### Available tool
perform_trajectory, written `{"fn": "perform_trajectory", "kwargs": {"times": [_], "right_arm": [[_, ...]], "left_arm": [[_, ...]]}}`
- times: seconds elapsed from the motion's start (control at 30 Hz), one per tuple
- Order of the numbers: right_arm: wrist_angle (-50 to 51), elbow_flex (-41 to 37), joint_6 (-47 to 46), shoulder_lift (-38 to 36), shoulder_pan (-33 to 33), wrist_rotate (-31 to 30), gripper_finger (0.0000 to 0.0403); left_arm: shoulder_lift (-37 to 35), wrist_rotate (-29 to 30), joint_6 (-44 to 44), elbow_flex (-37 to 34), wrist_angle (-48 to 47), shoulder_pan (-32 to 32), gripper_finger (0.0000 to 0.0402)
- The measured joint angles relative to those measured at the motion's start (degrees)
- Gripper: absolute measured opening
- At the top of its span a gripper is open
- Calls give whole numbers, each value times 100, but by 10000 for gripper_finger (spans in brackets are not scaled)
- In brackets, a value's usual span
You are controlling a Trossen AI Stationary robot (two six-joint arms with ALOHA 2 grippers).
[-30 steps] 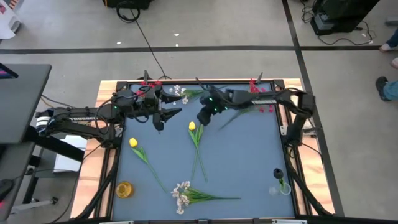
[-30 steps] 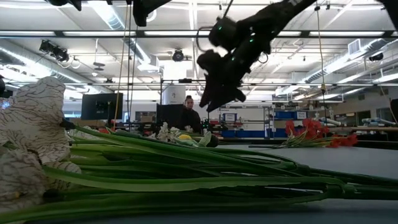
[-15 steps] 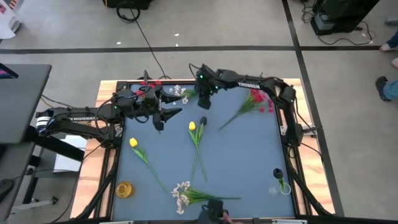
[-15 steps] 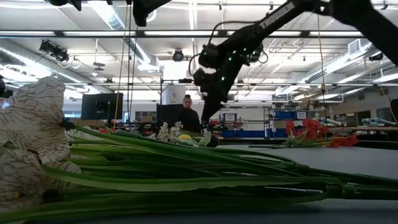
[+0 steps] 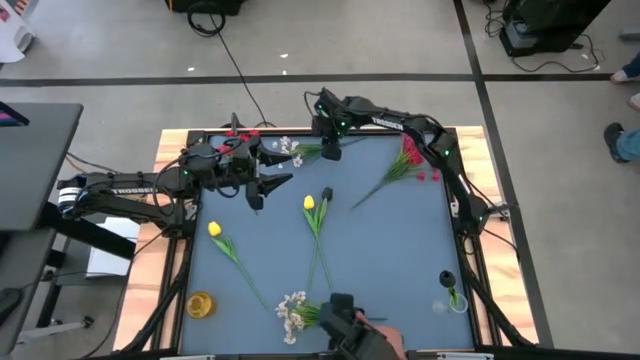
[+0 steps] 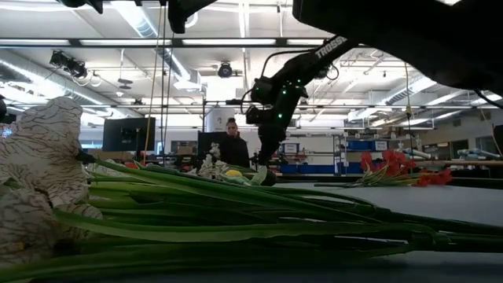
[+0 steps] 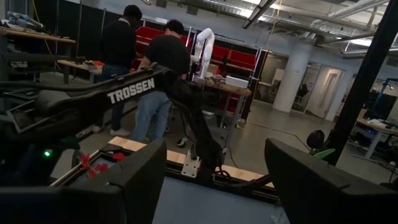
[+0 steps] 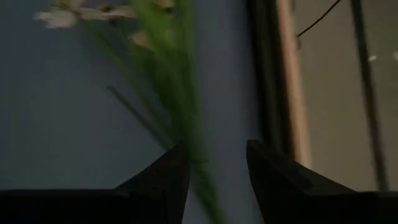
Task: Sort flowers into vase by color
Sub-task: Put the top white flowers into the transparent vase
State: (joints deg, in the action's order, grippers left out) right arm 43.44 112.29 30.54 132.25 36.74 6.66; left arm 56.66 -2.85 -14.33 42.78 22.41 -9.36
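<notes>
"TROSSEN" reads in white letters on the right arm (image 7: pixel 134 90). The same word shows smaller on the left arm (image 5: pixel 130 190).

High view looks straight down on the whole counter (image 5: pixel 400 240). Low view sits at counter height among stems, facing the room. Both share the right claw (image 5: pixel 330 152) at 12 o'clock.

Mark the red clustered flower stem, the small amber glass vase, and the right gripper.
red clustered flower stem (image 5: pixel 412 160), high view, on the red blooms.
small amber glass vase (image 5: pixel 200 304), high view, on its rim.
right gripper (image 5: pixel 331 153), high view, between its fingertips.
</notes>
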Motion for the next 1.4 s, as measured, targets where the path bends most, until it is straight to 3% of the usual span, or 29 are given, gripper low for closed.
{"fn": "perform_trajectory", "kwargs": {"times": [0.37, 0.9, 1.13, 1.4], "right_arm": [[46, -7, 694, 0, 202, -98, 167], [102, -79, 1182, 90, -27, 265, 167], [261, -468, 1800, 87, 29, 395, 167], [63, -1046, 1875, 29, 147, 326, 164]], "left_arm": [[0, 0, 3, 0, 0, 1, 277], [0, -2, 2, 0, 0, 0, 277], [0, -1, 4, 0, 1, 1, 277], [0, 0, 2, 0, -2, -1, 277]]}}
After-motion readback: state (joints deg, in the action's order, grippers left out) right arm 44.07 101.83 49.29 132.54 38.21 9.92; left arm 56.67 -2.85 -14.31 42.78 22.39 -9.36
